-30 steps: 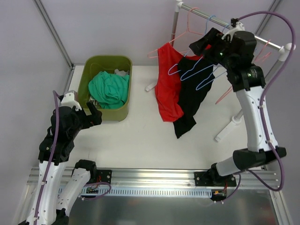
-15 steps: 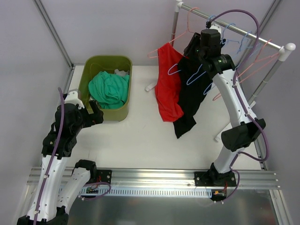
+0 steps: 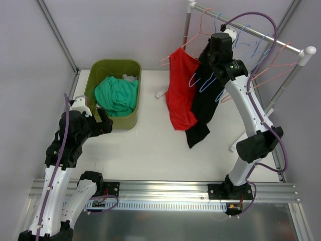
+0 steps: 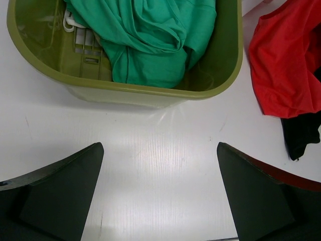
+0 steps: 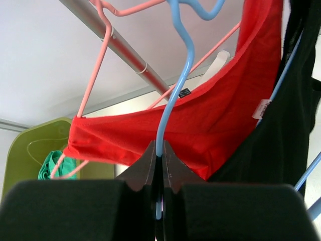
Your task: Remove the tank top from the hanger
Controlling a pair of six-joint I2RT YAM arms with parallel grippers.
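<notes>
A black tank top [image 3: 204, 103] hangs on a blue wire hanger [image 3: 202, 83] from the rail [image 3: 261, 36]. A red tank top [image 3: 179, 90] hangs beside it on a pink hanger [image 5: 95, 80]. My right gripper [image 3: 217, 49] is up at the rail, shut on the blue hanger's neck [image 5: 173, 100] just below its hook. In the right wrist view the red top [image 5: 210, 125] is behind the pinched wire and the black top [image 5: 281, 145] is at the right. My left gripper [image 4: 159, 146] hovers open over bare table near the basket, holding nothing.
An olive basket [image 3: 131, 66] with a green garment [image 3: 116, 95] sits at the back left, just ahead of the left gripper. Several empty pink and blue hangers [image 3: 268, 57] hang further right on the rail. The rack's white feet [image 3: 241, 138] stand on the table.
My right arm swung left along the rail to the blue hanger, and its jaws closed on the hanger's neck. The hangers shifted slightly. The left arm barely moved.
</notes>
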